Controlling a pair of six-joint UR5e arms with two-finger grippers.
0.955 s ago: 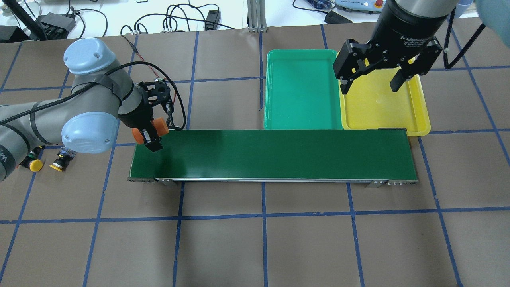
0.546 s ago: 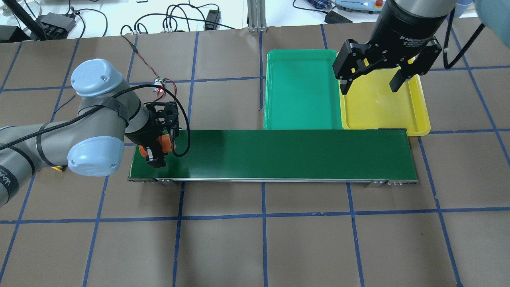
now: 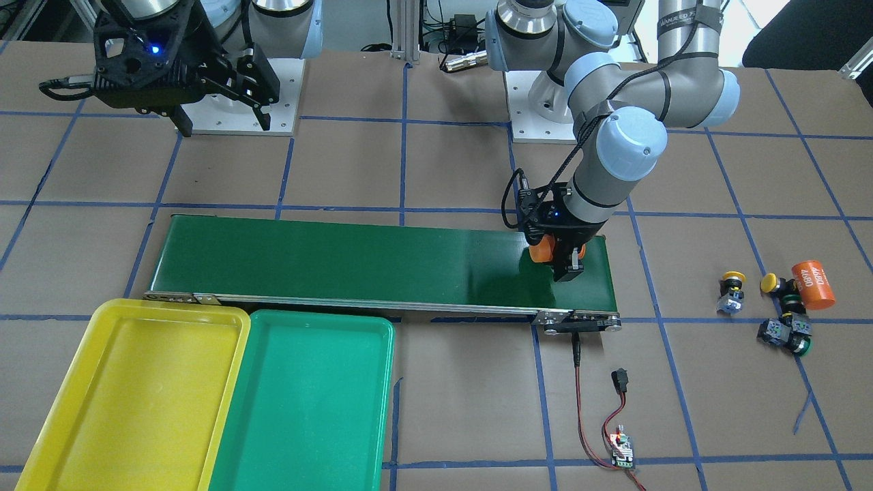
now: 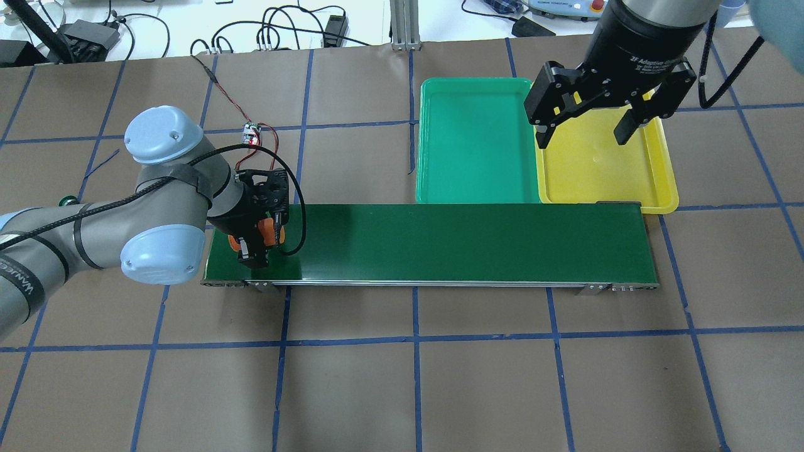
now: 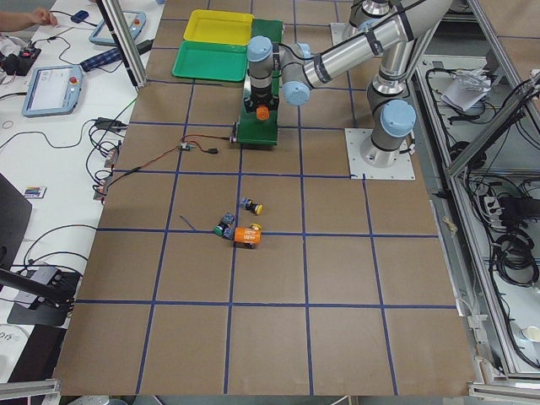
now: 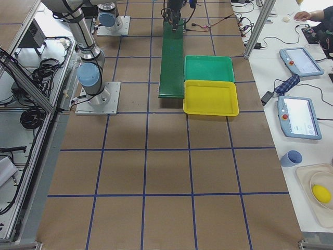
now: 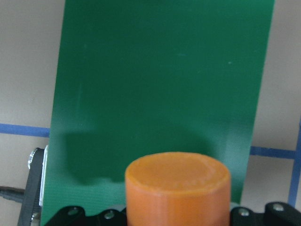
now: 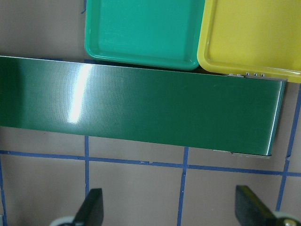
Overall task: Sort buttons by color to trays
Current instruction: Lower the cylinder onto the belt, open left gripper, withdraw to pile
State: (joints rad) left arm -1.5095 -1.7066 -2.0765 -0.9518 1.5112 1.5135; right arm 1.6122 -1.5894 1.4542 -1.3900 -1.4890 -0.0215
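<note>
Three buttons (image 3: 732, 292) lie on the tabletop (image 3: 443, 164), well off the conveyor belt (image 3: 354, 262), over which the left hand (image 3: 556, 259) clamps an orange cylinder (image 7: 178, 188) liable to roll if released; the right hand (image 4: 584, 138) gapes empty.

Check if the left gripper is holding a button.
No, the left gripper grips an orange cylinder above the conveyor belt.

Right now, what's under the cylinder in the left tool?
The conveyor belt, near its end. The orange cylinder and left tool hide the spot beneath, so contact can't be judged.
</note>
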